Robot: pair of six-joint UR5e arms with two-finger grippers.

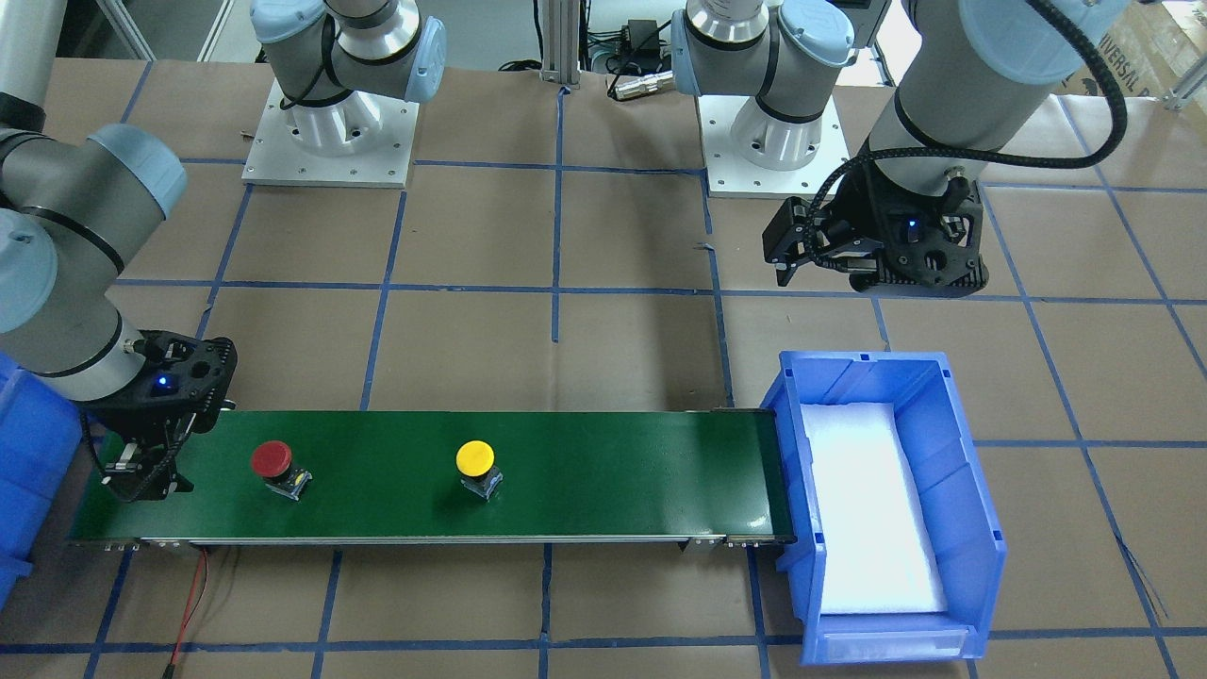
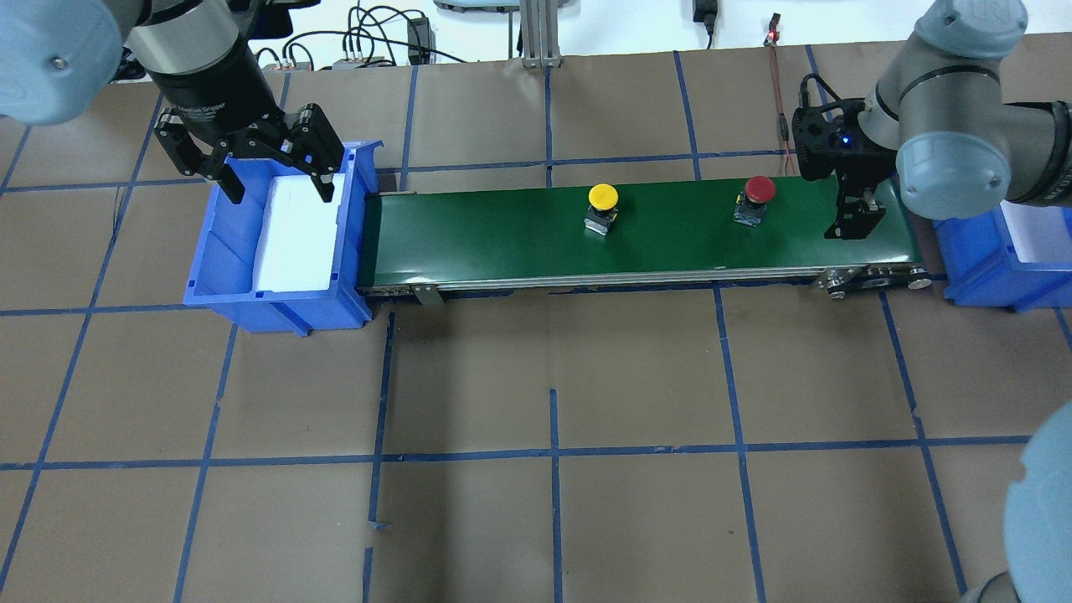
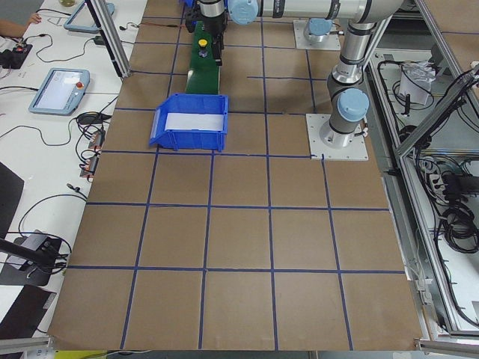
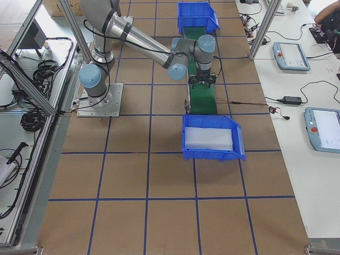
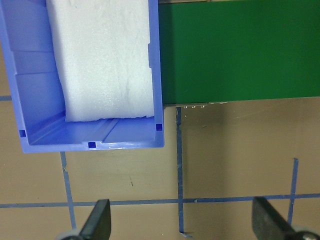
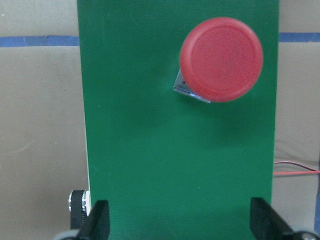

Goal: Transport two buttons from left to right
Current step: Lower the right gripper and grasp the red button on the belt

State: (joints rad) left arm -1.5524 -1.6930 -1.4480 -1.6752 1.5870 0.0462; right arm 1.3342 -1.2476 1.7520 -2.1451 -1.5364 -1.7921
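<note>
My right end effector point(image 2: 856, 224) hangs over the right end of the long green conveyor belt point(image 2: 486, 239), fingers spread, holding nothing. The red-capped push-button switch point(image 2: 760, 189) stands on the belt just beside it, toward my left along the belt's length. The yellow-capped push-button switch point(image 2: 603, 196) stands farther left, near mid-belt. My left end effector point(image 2: 279, 188), also spread and empty, hovers over the foam-lined blue plastic bin point(image 2: 213, 260), well apart from both. I judge the right arm should take the red one.

My arms point(image 1: 943, 94) are grey tubes with pale blue joint caps point(image 1: 141, 165) on square white base plates point(image 1: 273, 160); my jaws are black, with braided cable point(image 1: 1122, 94) and blue lights point(image 1: 163, 383).
</note>
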